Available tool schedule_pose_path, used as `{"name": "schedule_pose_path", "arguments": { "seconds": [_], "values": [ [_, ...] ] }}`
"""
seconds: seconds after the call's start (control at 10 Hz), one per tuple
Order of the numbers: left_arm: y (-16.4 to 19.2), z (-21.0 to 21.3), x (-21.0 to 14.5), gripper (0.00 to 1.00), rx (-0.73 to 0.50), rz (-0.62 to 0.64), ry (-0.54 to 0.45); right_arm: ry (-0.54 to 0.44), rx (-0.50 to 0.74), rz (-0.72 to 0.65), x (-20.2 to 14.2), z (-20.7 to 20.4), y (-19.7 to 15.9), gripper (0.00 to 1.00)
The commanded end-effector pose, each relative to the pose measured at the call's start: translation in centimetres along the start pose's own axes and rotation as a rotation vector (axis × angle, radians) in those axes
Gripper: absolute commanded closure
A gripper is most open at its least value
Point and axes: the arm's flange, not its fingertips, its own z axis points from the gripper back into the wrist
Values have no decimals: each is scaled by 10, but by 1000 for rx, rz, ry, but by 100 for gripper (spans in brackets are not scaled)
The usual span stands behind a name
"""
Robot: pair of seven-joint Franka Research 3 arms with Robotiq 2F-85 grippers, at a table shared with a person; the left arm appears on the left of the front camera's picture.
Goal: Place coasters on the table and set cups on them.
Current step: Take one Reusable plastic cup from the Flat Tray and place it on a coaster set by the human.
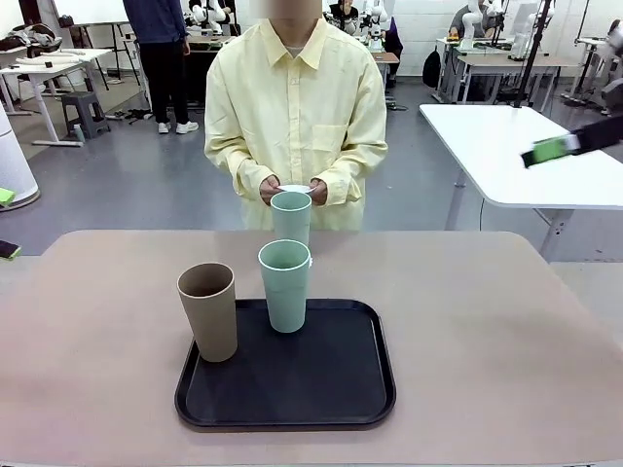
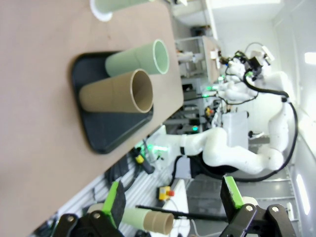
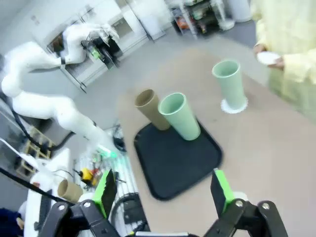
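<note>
Across the table (image 1: 506, 350), a person holds white coasters (image 1: 294, 188) (image 3: 269, 58) in both hands. One mint cup (image 1: 290, 214) (image 3: 230, 83) stands upright at the far edge on a white coaster (image 3: 233, 105) (image 2: 101, 13). On the black tray (image 1: 321, 389) (image 3: 177, 165) (image 2: 101, 136) stand a second mint cup (image 1: 284, 285) (image 3: 180, 116) (image 2: 140, 58) and a tan cup (image 1: 208, 311) (image 3: 150, 108) (image 2: 118, 93). My left gripper (image 2: 173, 202) and right gripper (image 3: 163, 192) hang open and empty, high off the table. The right gripper's green-padded finger (image 1: 553, 149) shows at the upper right.
Bare tabletop lies on both sides of the tray and in front of it. A white table (image 1: 516, 156) stands behind at the right. Another person stands far back on the left. The other arm (image 2: 237, 153) (image 3: 44, 103) shows in each wrist view.
</note>
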Motion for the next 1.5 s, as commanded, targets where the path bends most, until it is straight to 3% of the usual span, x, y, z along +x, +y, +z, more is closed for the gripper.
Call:
{"name": "schedule_pose_path", "arguments": {
  "seconds": [0.0,0.2,0.5,1.0,1.3,1.4],
  "values": [
    [0,0,-1,0,-9,-19,5,-46,108,-177,-21,25,-57,0],
    [0,0,-1,0,-9,-19,5,-84,124,-309,-55,47,-78,0],
    [0,0,-1,0,-9,-19,5,-54,141,-493,-100,51,-98,0],
    [0,0,-1,0,-9,-19,5,-44,176,-621,-152,48,-96,0],
    [0,0,-1,0,-9,-19,5,-88,187,-594,-158,45,-100,0],
    [0,0,-1,0,-9,-19,5,-54,172,-614,-159,48,-98,0]
  ]
}}
